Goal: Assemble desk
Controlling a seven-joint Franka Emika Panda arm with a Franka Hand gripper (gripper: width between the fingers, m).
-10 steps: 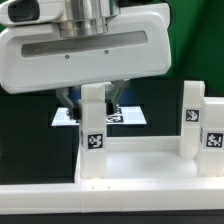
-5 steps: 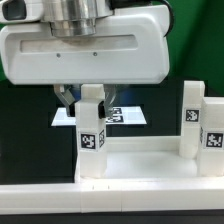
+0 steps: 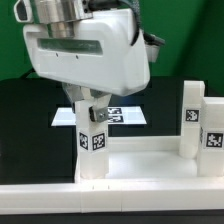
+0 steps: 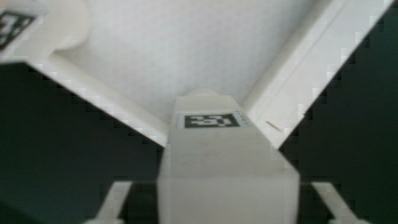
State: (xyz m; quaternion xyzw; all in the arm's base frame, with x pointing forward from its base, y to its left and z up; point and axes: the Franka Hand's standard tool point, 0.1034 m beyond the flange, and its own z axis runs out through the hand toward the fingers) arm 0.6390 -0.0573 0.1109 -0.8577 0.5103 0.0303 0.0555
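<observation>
In the exterior view the glossy white robot arm's two-finger gripper (image 3: 90, 104) hangs from a bulky tilted wrist housing and comes down on the top of a blocky square white plastic leg (image 3: 92, 140) that stands upright at the exterior view's left. Grey fingers (image 3: 78, 106) flank the leg's upper end, pinching it. The leg carries a black-and-white tag (image 3: 97, 141) on its near face. It rises from the left corner of the wide rectangular rimmed white plastic tabletop (image 3: 140, 158), which lies across the near part of the scene on a black table surface (image 3: 25, 120). A second white square leg (image 3: 192, 122) stands upright at the exterior view's right, with another blocky white piece (image 3: 213, 135) just beside it, both tagged. Farther back, a flat white marker board (image 3: 128, 116) lies on the table, partly hidden by the gripper.

The wrist view looks straight down the held leg (image 4: 217, 160). It shows a tag (image 4: 212, 120) on that leg's side, and the pale inner tips of the two fingers (image 4: 114, 200) standing on either side. Beyond it spreads the tabletop's flat textured panel (image 4: 187, 50) with its raised rims meeting in a corner. The marker board does not appear there.
</observation>
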